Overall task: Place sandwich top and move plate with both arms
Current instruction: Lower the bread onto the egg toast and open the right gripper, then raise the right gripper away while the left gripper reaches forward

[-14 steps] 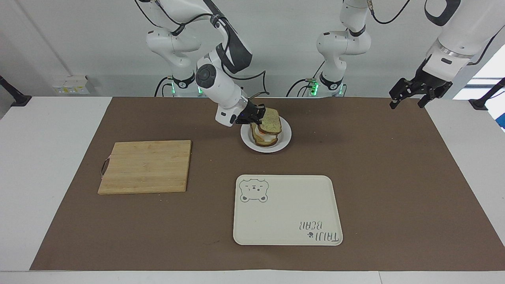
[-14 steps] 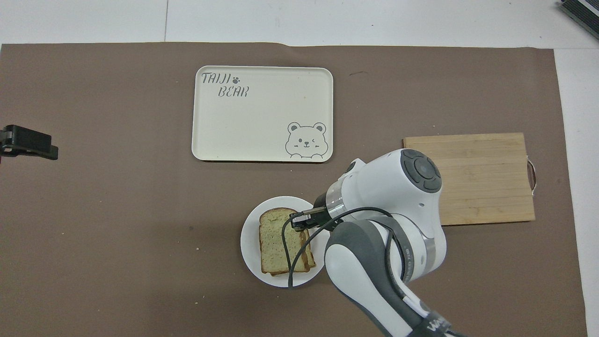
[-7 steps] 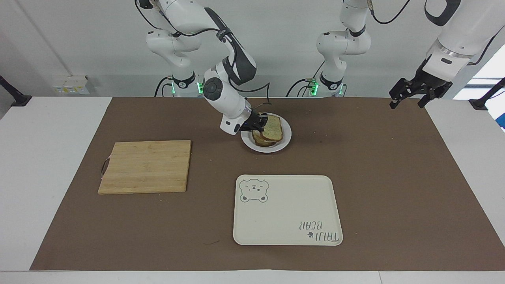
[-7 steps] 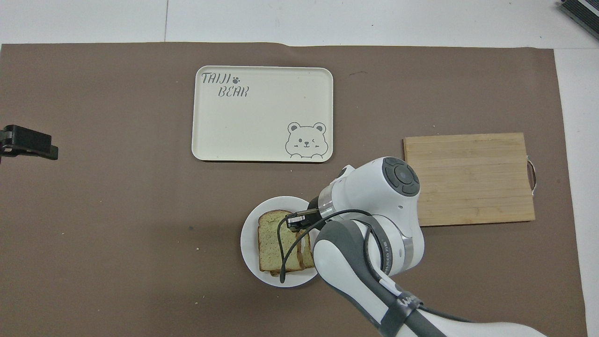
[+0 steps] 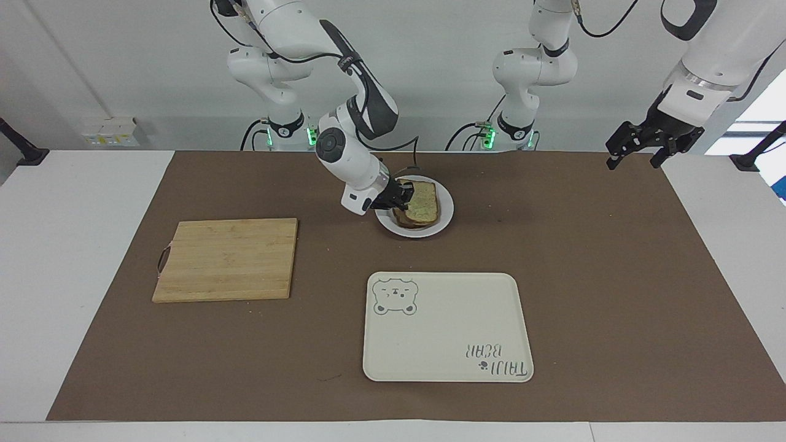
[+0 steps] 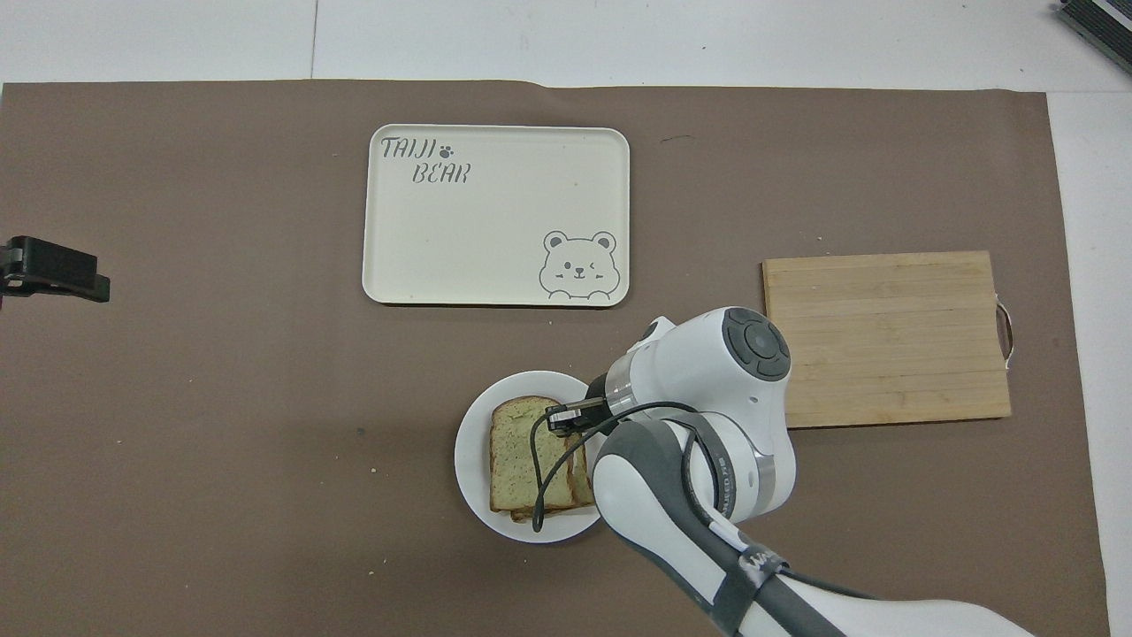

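Bread meets bread on one small round white plate (image 5: 443,218), where the sandwich top (image 5: 422,202), a pale speckled slice with a brown crust, lies flat on a lower slice (image 6: 583,482) whose edge peeks out beneath it toward the right arm's end of the table. Two white jointed arms work the scene. The right gripper (image 5: 400,196) is down at the plate, its fingertips pinched shut on the edge of the sandwich top at the side toward the cutting board, with a black cable looping over the bread in the overhead view. The left gripper (image 5: 635,146) waits in the air over the left arm's end of the brown mat (image 5: 614,276), about midway between the mat's front and back edges, its black fingers spread apart and holding nothing; only its dark tip (image 6: 53,268) shows in the overhead view. Three flat items share the single mat: the plate, nearest the robots and about midway along the table; one cream rectangular tray (image 5: 448,328) printed with a bear face and the words "TAIJI BEAR", farther from the robots than the plate and bare of food; and one wooden cutting board (image 5: 227,259) with a small side handle, toward the right arm's end of the table, well apart from both plate and tray.
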Controlling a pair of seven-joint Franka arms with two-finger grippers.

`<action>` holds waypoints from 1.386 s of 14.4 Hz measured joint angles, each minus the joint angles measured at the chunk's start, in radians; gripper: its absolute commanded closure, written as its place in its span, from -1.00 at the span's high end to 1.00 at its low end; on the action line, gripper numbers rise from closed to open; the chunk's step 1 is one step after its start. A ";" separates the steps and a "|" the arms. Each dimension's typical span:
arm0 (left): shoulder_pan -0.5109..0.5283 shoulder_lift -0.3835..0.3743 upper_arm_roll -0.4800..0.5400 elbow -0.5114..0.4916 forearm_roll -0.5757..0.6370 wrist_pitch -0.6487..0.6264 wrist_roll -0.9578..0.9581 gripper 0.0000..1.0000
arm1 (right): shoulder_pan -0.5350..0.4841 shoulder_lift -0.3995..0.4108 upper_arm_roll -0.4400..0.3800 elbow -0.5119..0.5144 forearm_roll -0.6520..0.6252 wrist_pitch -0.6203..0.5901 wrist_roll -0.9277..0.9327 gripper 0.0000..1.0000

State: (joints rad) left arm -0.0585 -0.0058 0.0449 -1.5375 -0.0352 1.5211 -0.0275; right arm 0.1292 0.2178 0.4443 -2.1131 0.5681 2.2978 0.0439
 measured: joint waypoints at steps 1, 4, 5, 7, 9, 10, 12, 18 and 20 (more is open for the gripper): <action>0.000 0.000 0.000 0.000 0.000 0.000 0.000 1.00 | -0.002 0.003 -0.002 0.000 0.000 0.003 -0.011 -1.00; 0.000 0.000 0.000 0.000 0.000 0.000 0.000 1.00 | -0.005 0.005 -0.006 0.000 0.000 0.003 -0.015 0.44; 0.000 0.000 0.000 0.000 0.000 0.000 0.000 1.00 | -0.005 0.004 -0.006 0.000 0.000 0.003 -0.015 0.99; 0.000 0.000 0.000 0.000 0.000 0.000 0.000 1.00 | -0.004 0.005 -0.006 0.002 0.000 0.004 -0.016 1.00; 0.000 0.000 0.000 0.000 0.000 0.000 0.000 1.00 | -0.004 0.004 -0.006 0.014 0.000 0.008 -0.016 1.00; 0.000 0.000 0.000 0.000 0.000 0.000 0.000 1.00 | -0.005 0.004 -0.007 0.026 0.000 0.013 -0.016 1.00; 0.000 0.000 0.000 0.000 0.000 0.000 0.000 1.00 | -0.005 0.000 -0.011 0.050 -0.003 0.019 -0.016 1.00; 0.000 0.000 0.000 0.000 0.000 0.000 0.000 1.00 | -0.068 -0.044 -0.025 0.078 -0.261 0.012 -0.016 1.00; 0.000 0.000 0.000 0.000 0.000 0.000 0.000 1.00 | -0.112 -0.067 -0.026 0.079 -0.314 -0.001 -0.016 1.00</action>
State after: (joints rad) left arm -0.0585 -0.0058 0.0449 -1.5375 -0.0352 1.5211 -0.0274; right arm 0.0169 0.1507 0.4179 -2.0343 0.2544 2.2964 0.0282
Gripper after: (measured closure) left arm 0.000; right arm 0.000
